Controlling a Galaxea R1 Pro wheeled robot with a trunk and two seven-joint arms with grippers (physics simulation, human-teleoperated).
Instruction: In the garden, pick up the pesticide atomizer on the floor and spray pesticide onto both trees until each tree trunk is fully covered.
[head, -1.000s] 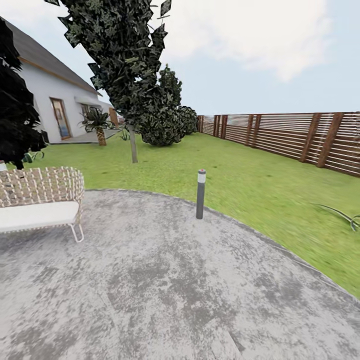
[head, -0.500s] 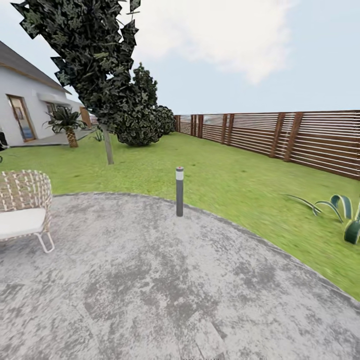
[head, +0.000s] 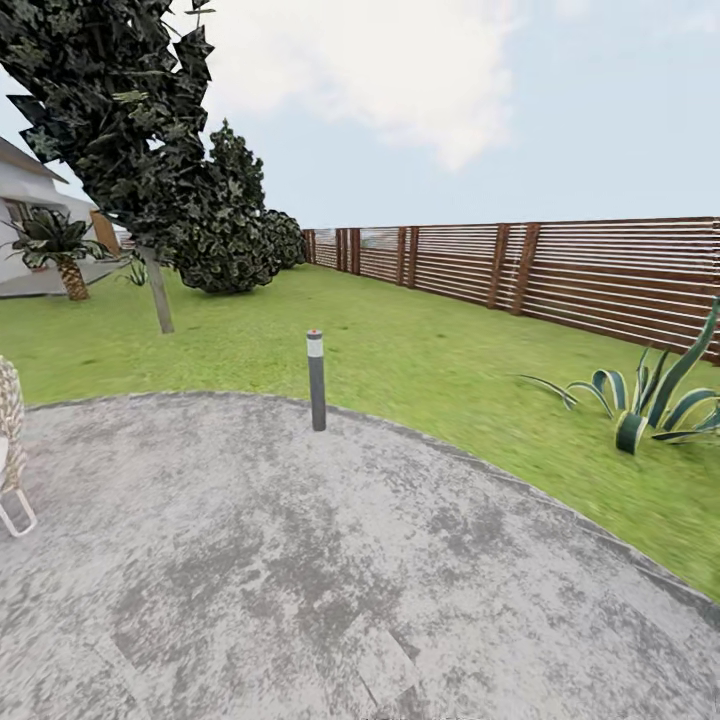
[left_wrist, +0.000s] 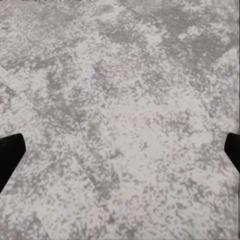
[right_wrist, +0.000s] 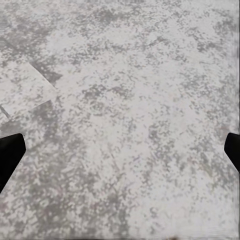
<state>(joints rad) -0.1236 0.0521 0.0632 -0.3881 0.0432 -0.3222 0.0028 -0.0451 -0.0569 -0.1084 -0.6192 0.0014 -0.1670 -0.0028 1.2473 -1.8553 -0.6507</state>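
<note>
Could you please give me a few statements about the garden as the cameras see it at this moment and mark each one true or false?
1. The grey bollard lamp stands upright at the edge of the paved patio. True.
2. The fence behind the lawn is white metal mesh. False: it is reddish-brown horizontal wooden slats.
3. A spiky striped plant grows on the lawn at the head view's right. True.
4. The left gripper holds a bottle. False: its jaws stand wide apart with nothing between them over bare paving.
5. The tree trunk rises from the paving. False: it stands in the grass beyond the patio.
</note>
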